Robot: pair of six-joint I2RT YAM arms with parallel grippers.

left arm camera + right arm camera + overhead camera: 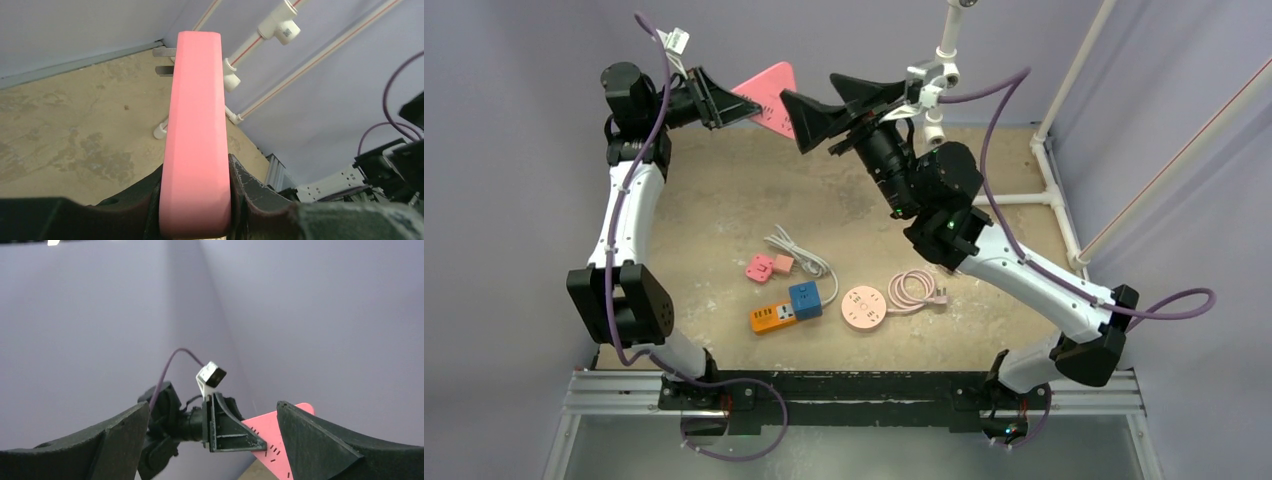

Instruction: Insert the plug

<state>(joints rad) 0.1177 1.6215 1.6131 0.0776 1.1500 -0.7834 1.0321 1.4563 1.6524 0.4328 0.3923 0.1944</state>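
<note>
The left gripper [729,100] was raised off the table [724,200] and pinched the pink socket block [195,125] by its near end. Its jaws were pressed against the two flat faces, so the narrow edge ran straight out ahead of the fingers. Two grey metal blades [164,60] stuck out sideways from the block's far end, which suggests this piece carries the plug. Gripping the opposite end probably kept those blades free. Just across from it, the right gripper [212,410] faced the block with its jaws spread wide and nothing between them. The slotted pink face lay slightly beyond and below its right finger, apparently presented for a handover or a second hold. Well below both grippers, the other parts lay untouched on the table: a round pink power strip [862,305] with its coiled cord, an orange strip [772,318] carrying a blue cube [805,300], and a small pink adapter [759,268]. No insertion appeared to have begun.
</note>
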